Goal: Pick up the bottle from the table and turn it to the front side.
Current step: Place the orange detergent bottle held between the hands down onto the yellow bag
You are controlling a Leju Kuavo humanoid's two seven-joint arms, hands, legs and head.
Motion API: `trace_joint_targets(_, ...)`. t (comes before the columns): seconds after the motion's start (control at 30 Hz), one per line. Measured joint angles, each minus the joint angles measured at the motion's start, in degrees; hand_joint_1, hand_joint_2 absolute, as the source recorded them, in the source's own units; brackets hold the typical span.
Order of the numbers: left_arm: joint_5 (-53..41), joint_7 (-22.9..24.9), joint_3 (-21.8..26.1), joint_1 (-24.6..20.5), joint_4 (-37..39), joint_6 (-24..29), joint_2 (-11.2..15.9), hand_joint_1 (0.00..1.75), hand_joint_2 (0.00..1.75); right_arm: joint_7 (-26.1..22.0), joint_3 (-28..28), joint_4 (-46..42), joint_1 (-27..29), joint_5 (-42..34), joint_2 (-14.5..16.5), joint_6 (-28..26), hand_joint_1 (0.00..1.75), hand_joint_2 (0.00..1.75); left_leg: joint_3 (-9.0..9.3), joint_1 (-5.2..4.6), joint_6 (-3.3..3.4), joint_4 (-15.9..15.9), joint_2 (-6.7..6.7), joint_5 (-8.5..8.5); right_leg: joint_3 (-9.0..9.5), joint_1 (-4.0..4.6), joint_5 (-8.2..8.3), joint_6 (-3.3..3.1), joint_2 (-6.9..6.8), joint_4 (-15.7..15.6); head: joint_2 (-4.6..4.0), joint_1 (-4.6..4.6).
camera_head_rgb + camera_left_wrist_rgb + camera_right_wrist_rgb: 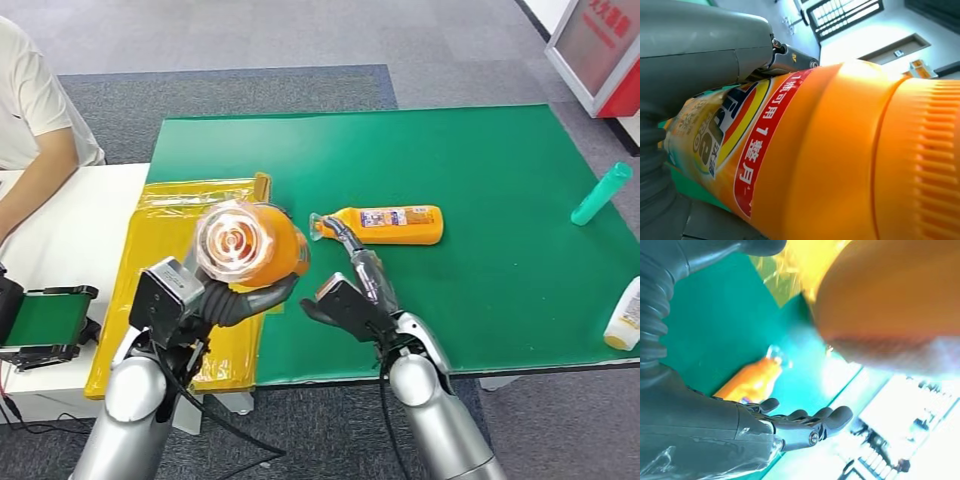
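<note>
Head view: left hand (198,300) grips orange bottle (253,245) above green mat (483,190); right hand (355,300) empty, fingers seemingly apart; grey carpet (226,40).

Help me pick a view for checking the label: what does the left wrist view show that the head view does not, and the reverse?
Left wrist view alone: the held bottle's side label, a red band of white characters, plus its ribbed orange cap and a window behind.

Head view alone: the bottle's clear round top end, the right hand open beside it, a second orange bottle lying on the green mat, a teal bottle, a white bottle, yellow bags and a person's arm.

Both: the left hand gripping the orange bottle.
</note>
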Motion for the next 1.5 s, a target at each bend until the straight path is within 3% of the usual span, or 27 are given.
trace_joint_targets(0.23,-1.90,-0.39,3.68,0.88,-2.23,0.28,-1.52,1.75,1.75,0.62,-3.17,-2.44,0.39,-0.51,0.00,0.56,0.00,1.75,0.00,0.00,-0.01,0.00,0.00,0.01,-0.01,0.01,-0.01,0.00,0.00,0.00,0.00,-0.01)
trace_joint_targets(0.63,-3.06,-0.38,5.16,1.31,-3.03,0.50,-2.23,1.75,1.75,0.70,-4.88,-3.49,0.73,-1.00,0.00,0.75,0.00,1.75,0.00,0.00,-0.01,0.00,0.00,0.01,0.00,0.00,-0.01,0.00,-0.01,0.00,0.00,-0.01)
trace_joint_targets(0.7,-8.48,-0.23,5.26,1.27,-3.06,2.20,-2.17,1.75,1.75,0.67,-5.44,-4.13,0.85,-1.32,0.00,0.73,0.00,1.75,0.00,0.00,-0.01,0.00,0.00,0.01,-0.01,0.00,-0.01,0.00,-0.01,0.00,0.00,0.00)
trace_joint_targets(0.83,-29.03,1.22,5.98,1.14,-3.20,6.05,-1.91,1.75,1.75,0.51,-7.28,-7.56,1.58,-2.34,0.00,0.64,0.00,1.75,0.00,0.00,-0.01,0.00,0.00,0.02,-0.01,0.00,0.00,0.00,-0.01,0.00,0.00,0.00)
trace_joint_targets(1.0,-47.09,3.45,9.59,1.06,-3.16,7.43,-1.90,1.75,1.75,-0.07,-9.54,-16.61,3.32,-3.75,0.00,2.11,0.00,1.75,-0.01,0.00,-0.01,0.00,0.00,0.01,-0.03,0.00,-0.01,0.00,-0.01,0.00,0.00,-0.01)
trace_joint_targets(1.23,-55.32,3.74,16.45,1.17,-1.58,7.29,-1.35,1.75,1.75,-2.66,-9.97,-30.00,8.60,-6.39,-0.05,4.82,0.00,1.75,-0.03,0.00,-0.01,0.00,0.00,-0.01,-0.07,0.01,-0.06,-0.02,0.00,0.00,0.00,-0.01)
trace_joint_targets(1.37,-54.53,3.52,19.15,1.21,0.57,1.71,-0.33,1.75,1.75,-4.01,-9.92,-35.97,11.76,-4.77,-0.74,7.67,0.00,1.75,-0.03,0.00,0.00,0.00,0.00,-0.03,-0.05,0.00,-0.10,0.00,0.00,-0.01,0.00,0.00)
trace_joint_targets(1.5,-52.55,4.01,20.52,0.83,6.11,-4.12,2.99,1.75,1.75,-6.92,-7.93,-39.47,15.26,-1.80,-3.14,10.24,0.00,1.75,-0.03,0.01,-0.01,0.00,0.00,-0.03,-0.06,0.01,-0.09,-0.01,0.01,-0.01,0.00,-0.01)
